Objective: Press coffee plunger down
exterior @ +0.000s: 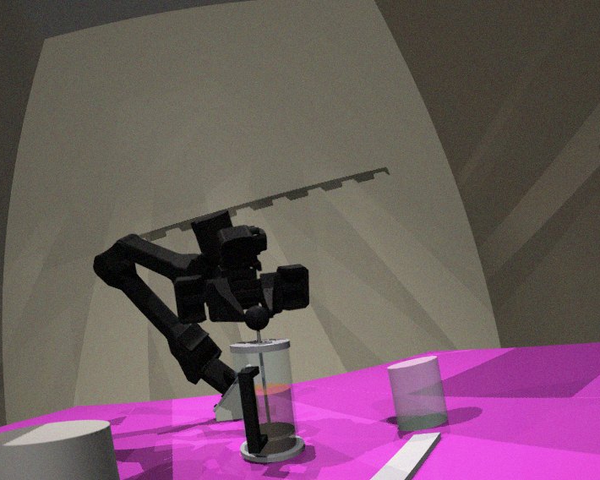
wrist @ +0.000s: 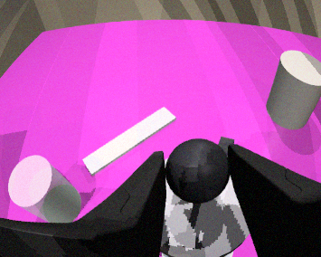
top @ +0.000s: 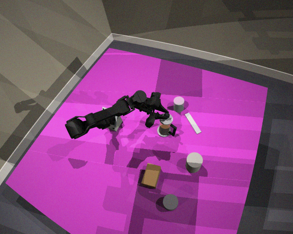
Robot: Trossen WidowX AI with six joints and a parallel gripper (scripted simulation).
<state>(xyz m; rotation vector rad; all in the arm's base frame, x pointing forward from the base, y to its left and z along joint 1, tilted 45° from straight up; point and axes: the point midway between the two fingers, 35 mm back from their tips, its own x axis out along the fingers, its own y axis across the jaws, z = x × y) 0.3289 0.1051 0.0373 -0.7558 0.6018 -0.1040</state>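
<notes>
The gripper (wrist: 196,176) was clamped on the plunger knob (wrist: 197,169), one finger on each side of the black ball. In the exterior view only a short length of rod (exterior: 259,335) showed between the knob and the lid (exterior: 259,344), so the press stroke looked nearly done but not finished. The next move probably called for a last straight push down, kept in line with the rod so the pot would not tip, then spreading the fingers and lifting away.

The coffee press (exterior: 267,397) stood upright on the magenta table (top: 217,105), near its middle, handle (exterior: 250,407) toward the near side. Its clear glass held a brownish-orange layer about halfway up; the filter disc could not be made out. The cylinder (exterior: 417,392) to its right looked translucent.
</notes>
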